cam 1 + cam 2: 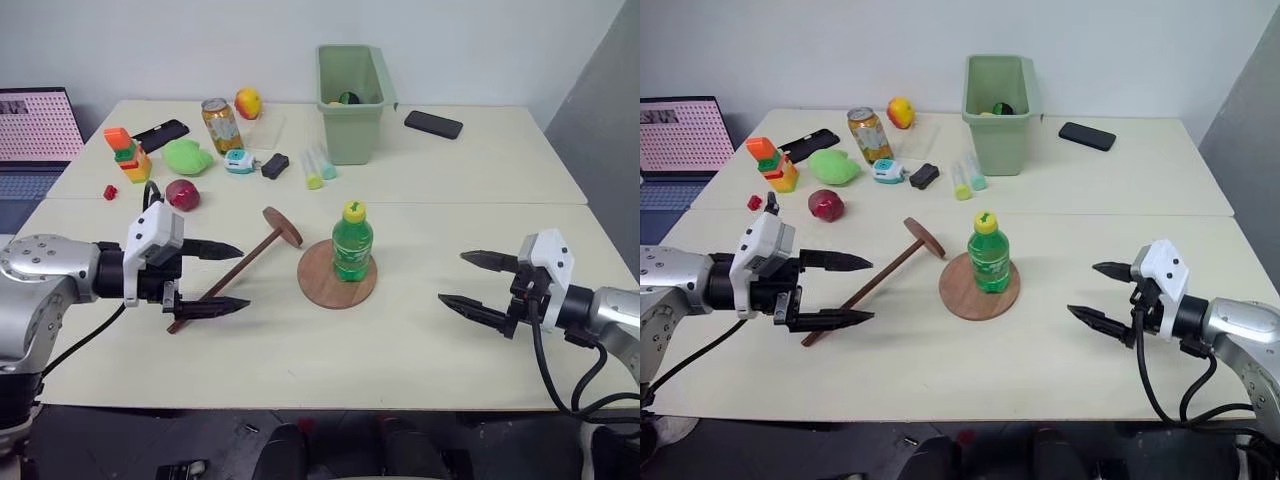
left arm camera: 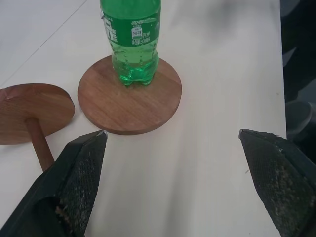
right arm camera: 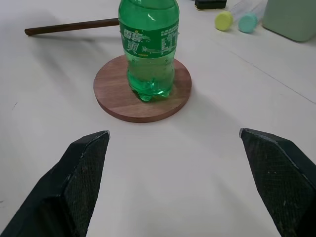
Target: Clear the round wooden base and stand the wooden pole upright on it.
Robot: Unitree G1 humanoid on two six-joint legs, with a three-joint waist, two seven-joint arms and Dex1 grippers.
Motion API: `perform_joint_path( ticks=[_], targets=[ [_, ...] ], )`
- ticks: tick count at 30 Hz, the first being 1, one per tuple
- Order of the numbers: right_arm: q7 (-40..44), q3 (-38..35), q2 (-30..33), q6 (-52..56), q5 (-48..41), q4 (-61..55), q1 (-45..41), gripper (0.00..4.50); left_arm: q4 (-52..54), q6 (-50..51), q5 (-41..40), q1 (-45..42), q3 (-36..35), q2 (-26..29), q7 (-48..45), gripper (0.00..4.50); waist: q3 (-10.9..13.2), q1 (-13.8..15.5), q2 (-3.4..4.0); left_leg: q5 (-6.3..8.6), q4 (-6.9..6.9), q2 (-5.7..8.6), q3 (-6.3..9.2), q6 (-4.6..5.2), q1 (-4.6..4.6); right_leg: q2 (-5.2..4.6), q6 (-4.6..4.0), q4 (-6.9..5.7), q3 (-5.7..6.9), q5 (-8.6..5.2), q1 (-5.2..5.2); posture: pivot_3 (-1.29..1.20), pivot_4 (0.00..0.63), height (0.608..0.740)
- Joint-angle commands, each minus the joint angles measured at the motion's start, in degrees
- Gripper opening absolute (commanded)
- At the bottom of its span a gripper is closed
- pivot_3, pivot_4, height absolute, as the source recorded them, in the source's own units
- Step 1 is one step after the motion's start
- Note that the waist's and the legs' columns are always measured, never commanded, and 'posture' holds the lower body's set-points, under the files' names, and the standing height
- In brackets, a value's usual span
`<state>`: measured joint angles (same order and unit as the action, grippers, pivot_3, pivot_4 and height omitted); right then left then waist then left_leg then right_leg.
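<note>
Two claws up over a cream tabletop (image 1: pixel 420 340), one on each side, both pointing in at the middle. Left claw (image 1: pixel 215 278) wide open, holding nothing, hanging just above the thin end of the wooden pole (image 1: pixel 232 275). Right claw (image 1: pixel 478 283) wide open too, holding nothing, well apart from everything in the middle.

Round wooden base (image 1: pixel 325 283) flat on the tabletop, between the two claws. Green soda bottle (image 1: pixel 352 243) with a yellow cap standing upright on the base, a bit off the middle, toward the right edge. Base not clear yet.

Wooden pole lying down on the tabletop, slanted, just to the left of the base. Thick round end (image 1: pixel 282 226) tipped up on its edge, near the base but not touching it. Thin end down by the left claw.

Far side of the tabletop full of small things: green bin (image 1: pixel 350 95), black phone (image 1: pixel 433 124), drink can (image 1: pixel 221 124), yellow and red fruit (image 1: pixel 247 102), soft green lump (image 1: pixel 187 157), dark red ball (image 1: pixel 182 194), orange and yellow toy (image 1: pixel 127 153), two little tubes (image 1: pixel 318 166) with yellow and blue caps. Laptop (image 1: pixel 35 135) off at the far left.
</note>
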<state>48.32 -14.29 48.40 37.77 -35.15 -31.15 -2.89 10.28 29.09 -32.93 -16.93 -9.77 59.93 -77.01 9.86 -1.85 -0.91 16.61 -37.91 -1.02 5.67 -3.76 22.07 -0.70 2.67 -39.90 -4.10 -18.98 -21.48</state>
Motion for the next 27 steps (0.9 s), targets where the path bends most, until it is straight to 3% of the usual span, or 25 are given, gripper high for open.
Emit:
perform_joint_path(
  ticks=[1,27],
  targets=[
    [-0.58,-1.48,-0.24,-0.72,-0.94,-1.49,-0.31,4.43,-1.45,0.34,-0.62,-2.6,-0.37,-0.51,0.64,4.5,0.0,0.0,0.0,0.0,0.0,0.0,0.01,0.0,0.0,0.0,0.0,0.0,0.0,0.0,0.0,0.0,0.15,0.74],
    [-2.44,1.21,-1.0,-1.14,-0.94,-2.7,-1.1,4.43,-2.25,-1.04,-0.98,-1.73,-1.85,-0.05,-3.38,4.5,0.0,-0.06,0.0,0.0,-0.02,0.06,0.17,0.0,0.0,-0.03,0.0,0.0,0.1,-0.01,0.06,0.0,0.15,0.74]
  ],
)
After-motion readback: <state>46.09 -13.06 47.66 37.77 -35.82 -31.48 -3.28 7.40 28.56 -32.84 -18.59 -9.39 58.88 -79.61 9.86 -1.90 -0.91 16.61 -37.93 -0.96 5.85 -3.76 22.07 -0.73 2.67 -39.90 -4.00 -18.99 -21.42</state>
